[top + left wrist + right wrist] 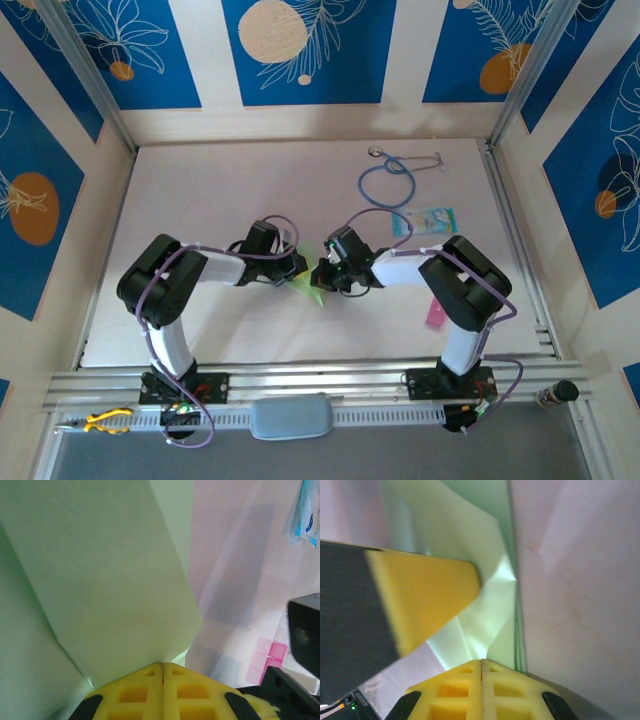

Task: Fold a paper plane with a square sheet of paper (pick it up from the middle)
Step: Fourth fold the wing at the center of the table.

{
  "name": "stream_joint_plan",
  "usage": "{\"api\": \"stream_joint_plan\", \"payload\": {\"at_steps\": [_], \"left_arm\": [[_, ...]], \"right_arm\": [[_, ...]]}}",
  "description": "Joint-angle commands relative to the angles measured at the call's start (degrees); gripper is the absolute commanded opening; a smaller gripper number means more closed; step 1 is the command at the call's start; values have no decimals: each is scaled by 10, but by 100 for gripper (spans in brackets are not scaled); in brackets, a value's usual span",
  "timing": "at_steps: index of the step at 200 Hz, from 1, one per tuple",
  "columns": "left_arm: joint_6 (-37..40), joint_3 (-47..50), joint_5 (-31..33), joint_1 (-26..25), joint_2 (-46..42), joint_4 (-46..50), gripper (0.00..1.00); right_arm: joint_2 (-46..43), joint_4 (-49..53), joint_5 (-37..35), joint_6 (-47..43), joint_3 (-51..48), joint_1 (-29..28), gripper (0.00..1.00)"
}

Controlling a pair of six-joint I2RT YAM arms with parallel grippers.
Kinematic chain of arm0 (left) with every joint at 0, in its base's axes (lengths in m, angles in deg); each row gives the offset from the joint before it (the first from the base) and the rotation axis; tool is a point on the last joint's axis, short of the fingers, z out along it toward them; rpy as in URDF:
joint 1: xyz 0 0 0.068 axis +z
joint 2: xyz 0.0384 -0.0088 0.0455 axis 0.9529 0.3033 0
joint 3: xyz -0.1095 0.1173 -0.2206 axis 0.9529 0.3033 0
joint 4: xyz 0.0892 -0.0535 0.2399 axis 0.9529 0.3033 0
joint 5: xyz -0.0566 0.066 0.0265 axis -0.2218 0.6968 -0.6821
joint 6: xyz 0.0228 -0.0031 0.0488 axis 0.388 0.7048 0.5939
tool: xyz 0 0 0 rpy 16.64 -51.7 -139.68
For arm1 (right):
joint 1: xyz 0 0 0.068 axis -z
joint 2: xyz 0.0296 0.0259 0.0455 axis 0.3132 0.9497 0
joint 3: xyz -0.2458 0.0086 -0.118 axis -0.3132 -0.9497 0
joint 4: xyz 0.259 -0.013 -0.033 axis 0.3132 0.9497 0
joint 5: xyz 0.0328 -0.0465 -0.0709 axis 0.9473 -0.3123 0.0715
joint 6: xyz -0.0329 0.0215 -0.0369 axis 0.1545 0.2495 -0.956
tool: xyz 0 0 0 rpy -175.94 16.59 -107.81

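Over the table (pixel 220 190), the left claw (pixel 162 666) and right claw (pixel 481 661) both pinch the green paper (pixel 115 580), seemingly steadying it for creasing.

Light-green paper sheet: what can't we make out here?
- Top external: light-green paper sheet mostly hidden under left gripper and right gripper; folds too small to read.
- Left wrist: sheet runs off the top and left edges; outline unknown.
- Right wrist: blurred yellow finger of the left gripper covers its left part.
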Motion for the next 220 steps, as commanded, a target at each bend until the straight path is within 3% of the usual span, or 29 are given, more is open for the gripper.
{"api": "stream_joint_plan", "payload": {"at_steps": [1,58,94,134,220], "left_arm": [[5,4,21,6,-7,24,5],[26,-7,4,6,-52,33,13],[47,-8,6,-2,-74,82,9],[49,-18,-25,-6,-39,85,9],[45,-29,35,0,-6,109,8]], "right_arm": [[7,18,-4,9,-24,1,0],[9,13,-10,16,-44,-3,0],[10,23,-12,14,-36,-3,0],[15,24,-12,12,-36,-3,0],[23,39,-13,7,-47,-6,0]]}}
